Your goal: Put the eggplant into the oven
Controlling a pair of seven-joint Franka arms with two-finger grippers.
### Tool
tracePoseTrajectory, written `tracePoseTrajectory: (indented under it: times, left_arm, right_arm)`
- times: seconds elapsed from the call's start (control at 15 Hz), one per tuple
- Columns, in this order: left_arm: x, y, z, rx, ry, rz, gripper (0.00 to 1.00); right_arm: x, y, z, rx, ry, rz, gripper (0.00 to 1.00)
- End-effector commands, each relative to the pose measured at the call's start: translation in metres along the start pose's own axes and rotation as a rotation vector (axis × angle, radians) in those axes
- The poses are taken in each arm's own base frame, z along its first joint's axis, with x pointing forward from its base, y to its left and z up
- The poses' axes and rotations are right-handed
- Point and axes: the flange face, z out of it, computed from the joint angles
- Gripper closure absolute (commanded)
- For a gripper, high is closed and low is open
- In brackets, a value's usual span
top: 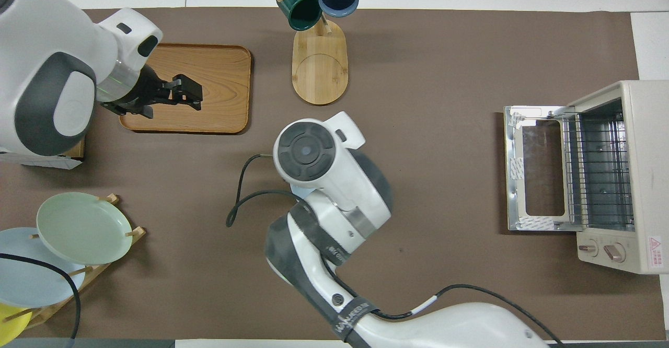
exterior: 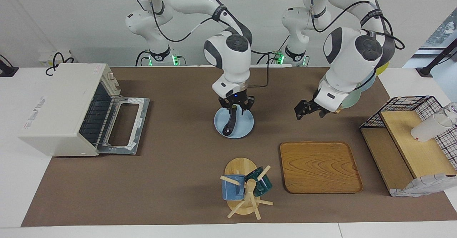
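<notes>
Eggplant (exterior: 229,123) lies on the light blue plate (exterior: 246,128) near mid-table, slightly toward the robots' edge. Its long axis runs roughly from the robots' side toward the table's outer edge, w/ a slight curve; the rounded fat end sits by the plate rim away from the robots, and the upper end is tucked up under the gripper. In the overhead view both plate and eggplant are hidden under the arm.

R gripper (exterior: 236,108) comes straight down over the plate, fingers part open above the eggplant's upper end; not gripping it yet.

L gripper (exterior: 310,110) hangs in the air w/ fingers apart, holding nothing; from overhead it sits over the wooden tray (top: 219,66), at the tray's edge toward the L arm's end.

Oven (exterior: 59,105) stands at the R arm's end of the table, door (exterior: 125,125) dropped fully open and flat on the brown mat (exterior: 178,159), wire rack visible inside
</notes>
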Motion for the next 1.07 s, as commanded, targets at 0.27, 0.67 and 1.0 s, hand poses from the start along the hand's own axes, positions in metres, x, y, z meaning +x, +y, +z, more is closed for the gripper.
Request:
tracePoseTrajectory:
  times: [0.27,0.67,1.0]
  left_arm:
    - [-0.024,-0.055,-0.062,0.060,0.009,0.079,0.00]
    - [-0.084,-0.064,-0.097,0.076,-0.011,0.074,0.00]
    - [-0.102,-0.063,-0.095,0.104,-0.118,0.102,0.00]
  right_arm:
    - [-0.030,-0.008,0.050,0.030,0.038,-0.033,0.45]
    - [-0.053,-0.008,0.064,0.047,0.043,-0.064,0.40]
    - [-0.060,0.002,0.074,0.053,0.052,-0.077,1.00]
